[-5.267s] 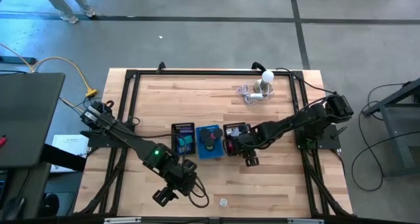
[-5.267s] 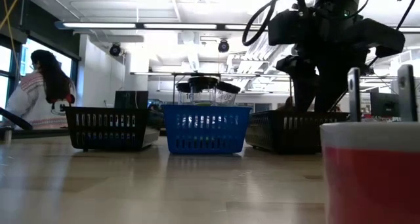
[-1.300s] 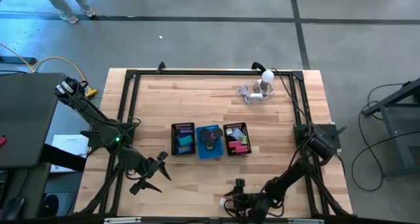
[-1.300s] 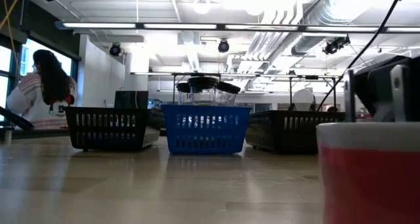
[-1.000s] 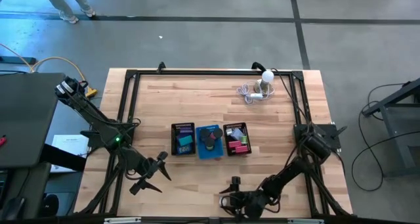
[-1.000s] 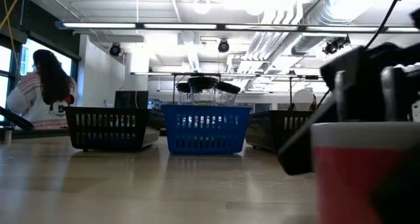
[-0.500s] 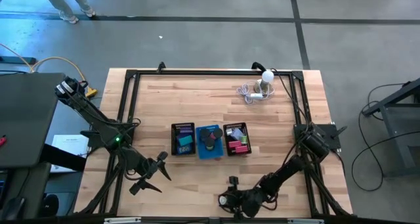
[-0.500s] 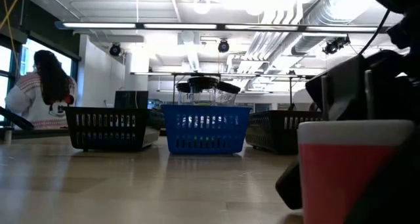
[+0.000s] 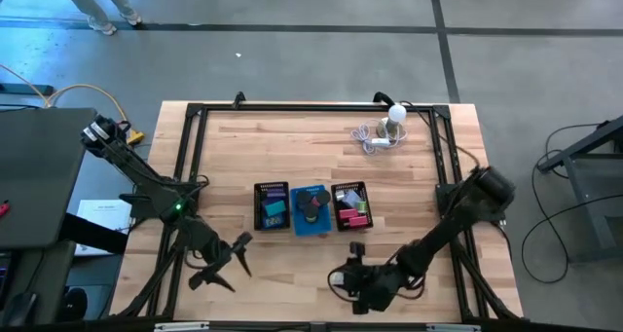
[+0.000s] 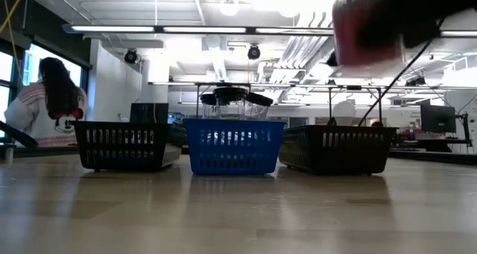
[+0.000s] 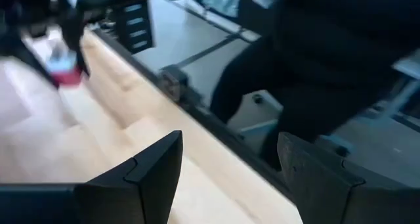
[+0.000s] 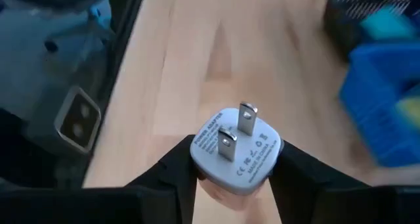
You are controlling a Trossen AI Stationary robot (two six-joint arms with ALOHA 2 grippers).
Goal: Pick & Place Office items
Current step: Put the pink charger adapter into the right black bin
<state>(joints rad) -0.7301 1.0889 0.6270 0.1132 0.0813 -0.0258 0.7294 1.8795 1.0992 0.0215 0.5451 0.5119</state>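
The wooden table has a black frame around it, and both arms are down at the near end. The left arm reaches in from the left side, and its left gripper hangs over the near-left edge with the fingers spread wide apart and nothing between them.

The right arm stretches from the right side toward the near middle. Its right gripper is clamped on a plug adapter, white at the pronged end with two metal prongs sticking out and a reddish body. In the low view it's a red blur lifted well clear of the tabletop.

In the middle of the table three baskets sit side by side in a row: a black mesh basket on the left holding a teal block and a blue one, a blue basket in the centre with several dark discs in it, and another black basket on the right with red and pink blocks inside.

Up at the far right there's a white bulb with a coiled white cable beside it.

In the low view a person with dark hair sits off at the far left of the room.
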